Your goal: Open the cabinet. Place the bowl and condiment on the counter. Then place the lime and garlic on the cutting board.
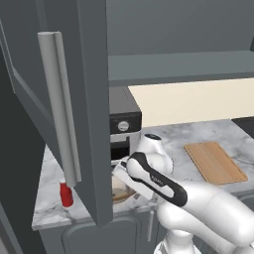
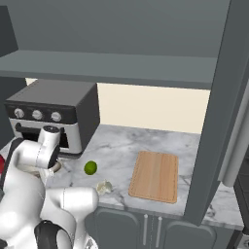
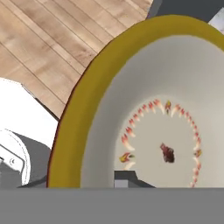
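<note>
The cabinet [image 1: 89, 74] stands open, its shelf [image 2: 121, 68] bare. At the counter's [image 1: 47, 201] front edge, the beige bowl [image 1: 120, 193] lies under my wrist, and my gripper [image 1: 119, 182] is shut on its rim. In the hand view the bowl [image 3: 175, 87] shows its mustard-yellow rim and greyish-white inside with red marks, with one dark fingertip [image 3: 129, 178] inside it. The red condiment [image 1: 66, 193] stands on the counter to the left of the bowl. The lime [image 2: 90, 168] and the garlic [image 2: 104, 186] lie on the marble left of the cutting board [image 2: 154, 176], which has nothing on it.
A dark toaster oven [image 2: 53, 112] stands at the back of the counter, just behind the bowl. The open left door with its bar handle [image 1: 59, 104] hangs over the counter's left end. The right door [image 2: 221, 112] juts out past the board. Wooden floor [image 3: 43, 48] shows beyond the bowl's rim.
</note>
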Controlling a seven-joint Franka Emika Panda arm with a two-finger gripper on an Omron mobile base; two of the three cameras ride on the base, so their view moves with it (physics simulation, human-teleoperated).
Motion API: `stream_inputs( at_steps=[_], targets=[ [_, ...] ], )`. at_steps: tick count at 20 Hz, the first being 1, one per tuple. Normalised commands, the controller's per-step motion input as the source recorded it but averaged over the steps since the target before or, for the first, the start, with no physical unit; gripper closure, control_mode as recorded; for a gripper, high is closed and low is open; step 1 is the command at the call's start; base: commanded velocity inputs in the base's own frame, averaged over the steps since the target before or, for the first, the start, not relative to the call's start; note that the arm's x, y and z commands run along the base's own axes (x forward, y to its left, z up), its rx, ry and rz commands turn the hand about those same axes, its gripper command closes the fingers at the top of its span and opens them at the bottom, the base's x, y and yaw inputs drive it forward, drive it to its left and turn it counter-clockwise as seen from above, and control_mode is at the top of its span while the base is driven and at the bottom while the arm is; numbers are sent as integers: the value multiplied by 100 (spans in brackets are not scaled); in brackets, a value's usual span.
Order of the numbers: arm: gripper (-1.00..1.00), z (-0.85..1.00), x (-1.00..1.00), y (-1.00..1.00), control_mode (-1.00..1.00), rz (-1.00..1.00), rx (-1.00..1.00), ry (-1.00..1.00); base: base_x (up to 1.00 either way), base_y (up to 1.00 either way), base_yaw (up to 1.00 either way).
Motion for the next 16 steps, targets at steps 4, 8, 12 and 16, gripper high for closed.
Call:
stream_inputs(
  at_steps=[4, 8, 12, 16],
  targets=[
    [100, -25, 33, 0, -100, 0, -4, -9, 0, 0, 0],
    [-100, -34, 0, 8, -100, 0, -1, -2, 0, 0, 0],
    [-100, 24, -24, 1, -100, 0, 0, 0, 0, 0, 0],
    [-100, 78, -57, -18, -100, 1, 0, 0, 0, 0, 0]
  ],
)
